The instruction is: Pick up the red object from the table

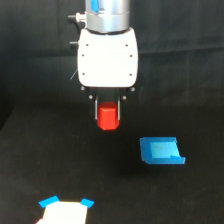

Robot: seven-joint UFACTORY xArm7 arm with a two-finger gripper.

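The red object [107, 116] is a small stubby red-orange block held between the two thin fingers of my gripper [107, 119]. The gripper is shut on it, and the block's lower end pokes out below the fingertips. The white gripper body hangs from the silver wrist at the top middle of the exterior view. The block appears lifted off the black table [60, 160], with dark surface showing beneath it.
A flat blue square piece [161, 150] lies on the table toward the exterior view's right, below the gripper's level. A white shape with blue corners [65, 210] sits at the bottom edge toward the exterior view's left.
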